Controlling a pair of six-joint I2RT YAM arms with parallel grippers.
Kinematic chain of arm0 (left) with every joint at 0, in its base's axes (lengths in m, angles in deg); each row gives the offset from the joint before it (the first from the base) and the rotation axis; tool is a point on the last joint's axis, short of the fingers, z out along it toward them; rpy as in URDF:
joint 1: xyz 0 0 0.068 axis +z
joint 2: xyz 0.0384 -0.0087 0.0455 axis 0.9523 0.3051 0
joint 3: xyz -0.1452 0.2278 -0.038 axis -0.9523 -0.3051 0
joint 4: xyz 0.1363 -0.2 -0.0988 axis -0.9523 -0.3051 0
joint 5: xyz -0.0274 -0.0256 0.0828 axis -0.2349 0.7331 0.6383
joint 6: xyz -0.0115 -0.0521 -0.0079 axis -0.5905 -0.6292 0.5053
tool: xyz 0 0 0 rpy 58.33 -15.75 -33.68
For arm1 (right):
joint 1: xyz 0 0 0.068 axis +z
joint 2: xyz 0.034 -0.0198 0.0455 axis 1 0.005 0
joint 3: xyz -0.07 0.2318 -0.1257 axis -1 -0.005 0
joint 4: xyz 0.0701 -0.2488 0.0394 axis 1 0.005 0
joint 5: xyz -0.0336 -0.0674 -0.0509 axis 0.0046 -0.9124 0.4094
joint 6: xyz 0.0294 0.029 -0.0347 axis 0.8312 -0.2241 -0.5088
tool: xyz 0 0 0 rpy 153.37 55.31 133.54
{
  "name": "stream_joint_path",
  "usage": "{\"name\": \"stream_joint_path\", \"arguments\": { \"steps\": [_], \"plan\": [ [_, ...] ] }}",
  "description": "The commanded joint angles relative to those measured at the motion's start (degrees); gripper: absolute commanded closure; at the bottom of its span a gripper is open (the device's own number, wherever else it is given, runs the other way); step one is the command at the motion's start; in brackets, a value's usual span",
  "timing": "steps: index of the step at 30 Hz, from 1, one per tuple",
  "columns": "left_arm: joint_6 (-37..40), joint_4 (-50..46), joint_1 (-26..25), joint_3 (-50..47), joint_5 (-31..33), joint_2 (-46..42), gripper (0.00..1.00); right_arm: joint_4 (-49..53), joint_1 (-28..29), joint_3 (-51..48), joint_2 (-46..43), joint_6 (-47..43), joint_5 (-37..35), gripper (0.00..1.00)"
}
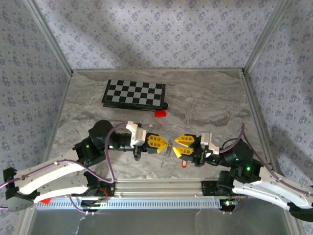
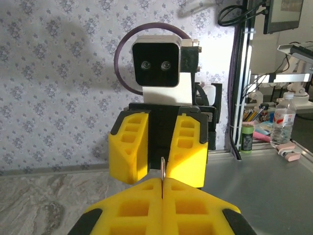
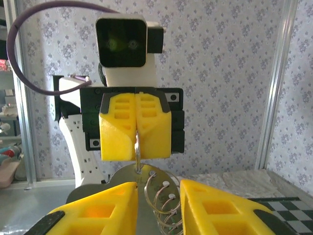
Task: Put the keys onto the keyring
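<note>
Over the table's near middle my two grippers meet tip to tip. My left gripper (image 1: 161, 143) (image 2: 163, 182) is shut on the keyring (image 2: 163, 167), a thin silvery metal ring standing edge-on between its yellow fingertips. From that ring hangs a flat silvery plate (image 3: 122, 177) with a row of holes, and several wire rings (image 3: 168, 200) are threaded through those holes. My right gripper (image 1: 175, 145) (image 3: 159, 188) is open, its fingers apart on either side of the plate and rings. The keys, a tiny red tag (image 1: 183, 164), show just below the right gripper. The silvery metal (image 1: 167, 151) dangles between the grippers.
A black-and-white chequered board (image 1: 135, 94) lies at the back of the table, with a larger red block (image 1: 160, 113) at its front right corner. Patterned walls close in the table on three sides. The arms' bases sit along the near rail (image 1: 156, 201).
</note>
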Motion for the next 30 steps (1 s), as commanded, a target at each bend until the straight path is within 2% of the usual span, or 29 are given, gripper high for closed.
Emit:
{"name": "stream_joint_path", "arguments": {
  "steps": [1,18,30],
  "plan": [
    [1.3,0.5,-0.4,1.3,1.1,-0.4,1.0,0.5,0.7,1.6,0.2,-1.5,-0.5,0.72],
    [2.5,-1.6,-0.4,1.2,1.9,0.0,1.0,-1.7,1.8,1.8,2.0,-1.8,-3.2,0.74],
    [3.5,-3.1,-0.6,1.4,2.9,0.3,1.0,-2.8,1.9,2.0,3.4,-1.5,-2.2,0.81]
  ]
}}
